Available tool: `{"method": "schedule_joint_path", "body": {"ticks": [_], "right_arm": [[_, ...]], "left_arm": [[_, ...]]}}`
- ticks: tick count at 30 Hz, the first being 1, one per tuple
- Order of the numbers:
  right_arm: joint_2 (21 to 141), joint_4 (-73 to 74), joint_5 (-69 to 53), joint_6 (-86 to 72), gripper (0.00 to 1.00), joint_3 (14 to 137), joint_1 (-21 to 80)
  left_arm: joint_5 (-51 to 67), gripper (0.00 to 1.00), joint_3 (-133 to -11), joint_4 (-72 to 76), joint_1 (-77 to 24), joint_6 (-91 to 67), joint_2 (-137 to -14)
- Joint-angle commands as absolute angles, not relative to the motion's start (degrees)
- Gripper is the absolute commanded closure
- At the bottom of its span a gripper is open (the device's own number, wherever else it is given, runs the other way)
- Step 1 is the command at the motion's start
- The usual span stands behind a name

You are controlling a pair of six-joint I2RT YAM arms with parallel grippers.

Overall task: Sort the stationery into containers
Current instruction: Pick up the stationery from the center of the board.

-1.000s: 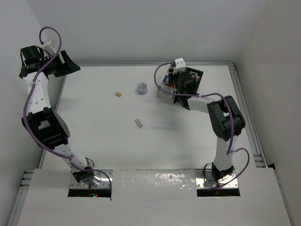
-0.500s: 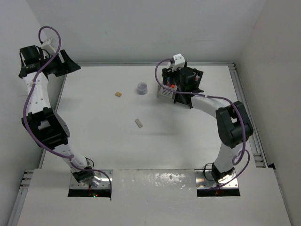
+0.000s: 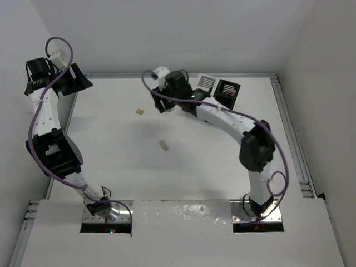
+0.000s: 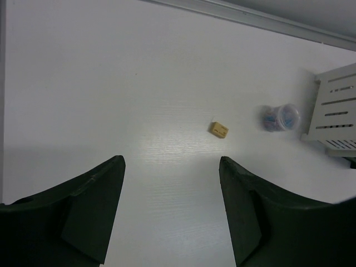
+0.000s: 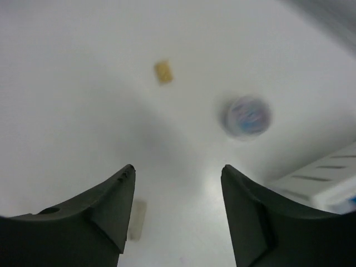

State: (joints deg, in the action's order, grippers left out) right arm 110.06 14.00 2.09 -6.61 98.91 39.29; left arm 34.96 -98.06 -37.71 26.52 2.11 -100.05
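Note:
My right gripper (image 3: 161,103) (image 5: 178,169) hangs open and empty over the table, left of the containers. In the right wrist view a greyish round piece (image 5: 248,115) lies ahead to the right, a small yellow eraser (image 5: 163,72) further off, and a beige eraser (image 5: 136,219) by the left finger. The white bin (image 3: 206,82) and the black bin (image 3: 228,89) stand joined at the back right; something red shows in the black one. My left gripper (image 3: 72,79) (image 4: 171,161) is open and high at the far left corner.
From above, the yellow eraser (image 3: 139,111) and the beige eraser (image 3: 164,145) lie apart on the white table, and my right arm hides the round piece. The left wrist view shows the yellow eraser (image 4: 218,129), the round piece (image 4: 280,117) and the white bin (image 4: 336,108). A raised rail (image 3: 286,125) edges the table.
My right arm has swung left from above the bins to over the round piece, its jaws now apart and empty. The left arm has hardly moved.

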Motion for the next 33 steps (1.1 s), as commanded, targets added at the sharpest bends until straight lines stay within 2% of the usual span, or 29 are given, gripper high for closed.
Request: {"method": "schedule_joint_path", "body": {"ticks": [1,3,5,9,21,24,26,27,29,33], "right_arm": [[119.3,36.2,1.0,-10.1,0.36,102.9,43.6],[120.9,36.5,1.8,-11.2,0.24,100.8,45.4],[121.6,35.8,0.4,-12.1,0.24,99.1,46.1],[122.8,31.9,-3.0,-13.8,0.28,95.4,46.7],[127.5,25.8,1.4,-16.0,0.44,89.7,47.5],[127.5,24.6,3.4,-15.7,0.52,89.3,48.1],[127.4,23.9,6.3,-15.1,0.63,88.9,48.3],[127.3,23.9,7.0,-15.0,0.81,88.6,48.4],[126.7,23.9,8.9,-14.9,1.00,88.2,48.5],[120.7,20.7,9.1,-12.9,1.00,83.3,48.5]], "left_arm": [[30.5,0.34,-97.4,-37.3,24.3,2.7,-95.9],[30.1,0.34,-96.8,-37.5,23.9,2.7,-95.5],[29.8,0.34,-96.2,-37.7,23.7,2.7,-94.8],[30.1,0.34,-94.8,-37.5,23.4,2.8,-93.7],[30.7,0.34,-92.6,-37.5,23.4,2.4,-90.5],[30.8,0.34,-92.4,-37.7,23.6,2.0,-89.9],[30.8,0.34,-92.1,-37.8,23.8,1.8,-89.4],[30.5,0.34,-91.9,-37.8,23.9,1.8,-89.2],[29.9,0.34,-91.7,-37.9,23.9,1.7,-89.1],[27.3,0.34,-90.8,-38.2,23.9,1.0,-89.3]]}}
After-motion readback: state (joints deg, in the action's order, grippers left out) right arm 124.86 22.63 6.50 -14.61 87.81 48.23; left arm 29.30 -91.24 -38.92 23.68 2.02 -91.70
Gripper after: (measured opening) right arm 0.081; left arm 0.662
